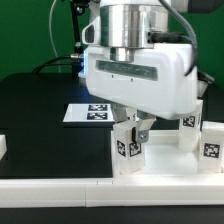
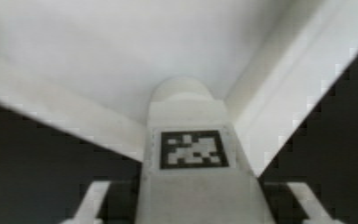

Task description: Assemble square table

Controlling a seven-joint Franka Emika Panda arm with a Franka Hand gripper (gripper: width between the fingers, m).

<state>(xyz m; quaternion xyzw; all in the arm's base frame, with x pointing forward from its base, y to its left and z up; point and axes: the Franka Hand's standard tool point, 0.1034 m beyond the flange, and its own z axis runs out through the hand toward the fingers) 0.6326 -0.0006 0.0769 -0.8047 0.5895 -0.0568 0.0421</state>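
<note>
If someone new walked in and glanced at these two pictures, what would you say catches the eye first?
First the big white gripper, filling the middle of the exterior view and closed on a short white tagged leg. In the wrist view that leg stands between the fingers, its black-and-white tag facing the camera. Further tagged legs stand toward the exterior view's right, and the marker board lies on the black table behind.

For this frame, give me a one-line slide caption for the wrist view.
Wrist view: fingers flank an upright tagged white leg, with the tabletop slab behind it.
</note>
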